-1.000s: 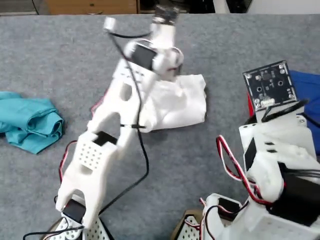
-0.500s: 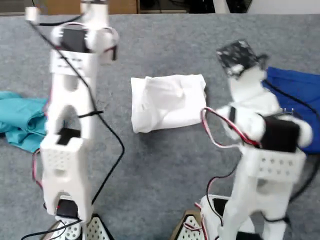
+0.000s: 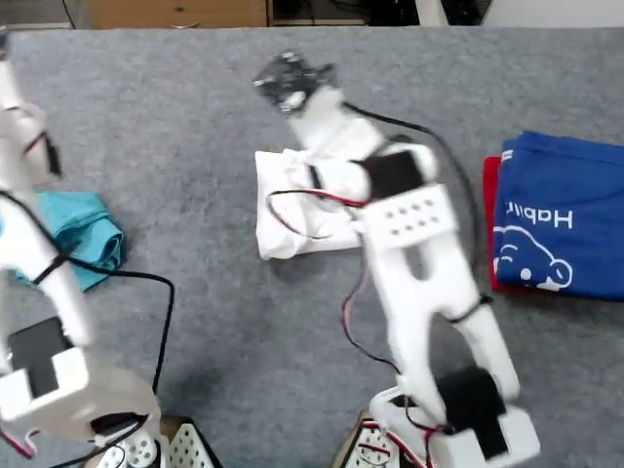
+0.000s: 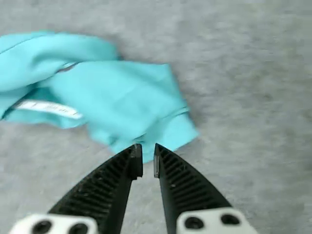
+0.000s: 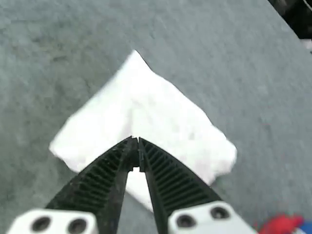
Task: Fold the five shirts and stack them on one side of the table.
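Grey table [image 3: 195, 117] bears teal shirt [image 3: 93, 234], white shirt [image 3: 275, 172], red shirt [image 3: 490, 216]

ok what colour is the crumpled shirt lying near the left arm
The crumpled shirt is teal, clearest in the left wrist view.

High view overlooks the table [image 3: 195, 127]; left wrist closely faces teal shirt [image 4: 122, 97]; right wrist, white shirt [image 5: 161, 117].

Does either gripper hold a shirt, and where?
Nothing: left gripper is empty over the crumpled teal shirt, right gripper empty over the folded white shirt.
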You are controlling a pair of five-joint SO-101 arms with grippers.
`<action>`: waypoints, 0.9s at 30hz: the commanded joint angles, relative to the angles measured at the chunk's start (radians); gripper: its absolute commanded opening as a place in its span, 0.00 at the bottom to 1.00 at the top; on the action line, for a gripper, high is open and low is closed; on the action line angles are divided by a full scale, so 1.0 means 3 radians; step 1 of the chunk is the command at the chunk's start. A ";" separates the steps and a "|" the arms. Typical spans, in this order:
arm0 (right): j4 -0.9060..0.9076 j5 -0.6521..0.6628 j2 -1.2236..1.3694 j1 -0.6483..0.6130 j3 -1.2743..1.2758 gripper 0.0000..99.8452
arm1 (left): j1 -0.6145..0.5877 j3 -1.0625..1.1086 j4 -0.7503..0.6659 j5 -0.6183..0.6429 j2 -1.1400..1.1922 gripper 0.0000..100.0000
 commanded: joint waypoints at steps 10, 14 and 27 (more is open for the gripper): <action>-0.1048 0.0338 0.1077 -0.0381 0.0003 0.00 | -0.0736 0.0031 0.0036 -0.0102 -0.0207 0.06; -0.1146 0.0629 0.1373 -0.0248 0.0003 0.00 | -0.0808 0.0031 0.0036 -0.0102 -0.0217 0.06; 0.0266 0.0670 0.1204 0.0821 -0.0033 0.00 | -0.0798 0.0031 0.0036 -0.0087 -0.0212 0.06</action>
